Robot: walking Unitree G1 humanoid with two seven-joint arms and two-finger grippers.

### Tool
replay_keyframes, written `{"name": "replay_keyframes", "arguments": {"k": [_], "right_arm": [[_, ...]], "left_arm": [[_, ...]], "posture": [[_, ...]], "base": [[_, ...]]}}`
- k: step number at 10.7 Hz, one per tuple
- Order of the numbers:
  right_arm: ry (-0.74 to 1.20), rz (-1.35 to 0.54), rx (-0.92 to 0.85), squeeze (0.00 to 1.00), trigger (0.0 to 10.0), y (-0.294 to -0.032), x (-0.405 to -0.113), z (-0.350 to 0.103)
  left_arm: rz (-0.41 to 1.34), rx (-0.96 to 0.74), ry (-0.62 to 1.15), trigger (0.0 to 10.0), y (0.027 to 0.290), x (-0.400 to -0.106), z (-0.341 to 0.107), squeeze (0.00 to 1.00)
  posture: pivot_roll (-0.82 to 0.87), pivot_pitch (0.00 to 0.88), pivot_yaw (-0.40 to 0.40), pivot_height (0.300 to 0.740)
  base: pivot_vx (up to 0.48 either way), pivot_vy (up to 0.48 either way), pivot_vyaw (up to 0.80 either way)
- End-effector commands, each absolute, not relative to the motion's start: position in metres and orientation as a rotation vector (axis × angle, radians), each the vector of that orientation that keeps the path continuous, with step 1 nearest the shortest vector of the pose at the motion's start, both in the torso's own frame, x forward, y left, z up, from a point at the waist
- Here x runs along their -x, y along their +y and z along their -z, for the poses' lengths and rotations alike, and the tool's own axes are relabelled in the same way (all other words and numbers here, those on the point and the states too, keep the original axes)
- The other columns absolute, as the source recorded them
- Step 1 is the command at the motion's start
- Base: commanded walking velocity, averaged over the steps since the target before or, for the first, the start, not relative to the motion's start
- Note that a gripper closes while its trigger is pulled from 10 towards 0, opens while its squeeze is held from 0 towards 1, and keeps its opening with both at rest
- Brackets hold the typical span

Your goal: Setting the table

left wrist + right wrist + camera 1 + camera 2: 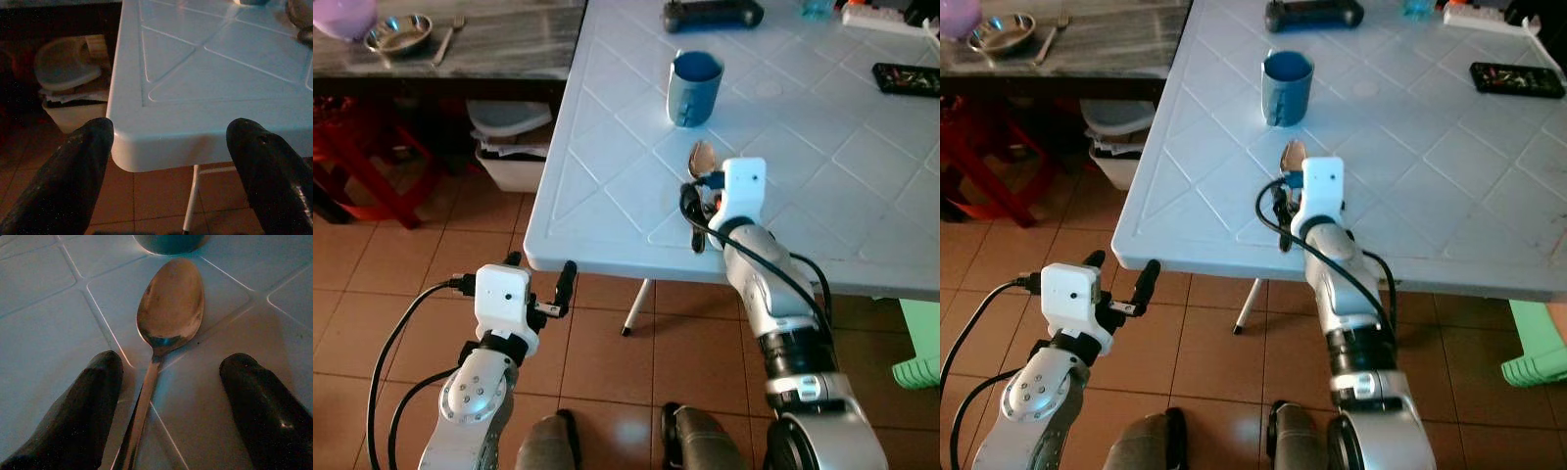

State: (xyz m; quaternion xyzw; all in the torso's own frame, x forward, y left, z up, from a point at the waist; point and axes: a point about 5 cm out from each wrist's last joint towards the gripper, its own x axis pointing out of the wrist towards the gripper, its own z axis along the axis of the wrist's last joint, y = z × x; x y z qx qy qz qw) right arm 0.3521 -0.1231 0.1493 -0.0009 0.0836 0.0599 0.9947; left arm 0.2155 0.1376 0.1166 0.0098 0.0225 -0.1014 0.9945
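Observation:
A metal spoon (pixel 702 157) lies flat on the pale blue table (pixel 607 176), bowl end toward a blue cup (pixel 694 88) standing just beyond it. My right gripper (pixel 171 366) is low over the table, open, one black finger on each side of the spoon's handle (pixel 142 406); the spoon's bowl (pixel 171 298) lies just past the fingertips. My left gripper (pixel 540 267) hangs open just in front of the table's near left corner (pixel 122 132), holding nothing.
A black remote (pixel 906 78), a black device (pixel 713 14) and a power strip (pixel 886 18) lie at the table's far side. A white bin (pixel 514 147) and red stool (pixel 372 166) stand to the left, under a counter with a metal bowl (pixel 398 32). Green stool (pixel 920 372) at right.

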Motion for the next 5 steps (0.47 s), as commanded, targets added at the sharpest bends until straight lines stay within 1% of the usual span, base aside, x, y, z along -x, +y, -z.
{"name": "replay_keyframes", "arguments": {"k": [1, 3, 4, 5], "right_arm": [[0.23, -0.153, 0.014, 0.0, 0.0, -0.117, -0.351, -0.139], [0.29, -0.19, 0.017, 0.0, 0.2, -0.112, -0.349, -0.129], [0.316, -0.195, 0.006, 0.0, 0.7, -0.112, -0.347, -0.124], [0.346, -0.197, -0.005, 0.0, 0.4, -0.112, -0.343, -0.117]], "left_arm": [[0.205, -0.02, 0.055, 10.0, 0.138, -0.213, -0.116, 0.0], [0.204, -0.019, 0.06, 10.0, 0.138, -0.212, -0.116, 0.0], [0.206, -0.018, 0.065, 10.0, 0.138, -0.212, -0.116, 0.0], [0.209, -0.017, 0.068, 10.0, 0.137, -0.212, -0.115, 0.0]], "posture": [[0.04, 0.236, 0.051, 0.74], [0.04, 0.237, 0.05, 0.74], [0.04, 0.237, 0.049, 0.74], [0.04, 0.237, 0.05, 0.74]], "base": [[0.0, 0.0, 0.0], [0.0, 0.0, 0.0], [0.0, 0.0, 0.0], [0.0, 0.0, 0.0]]}}
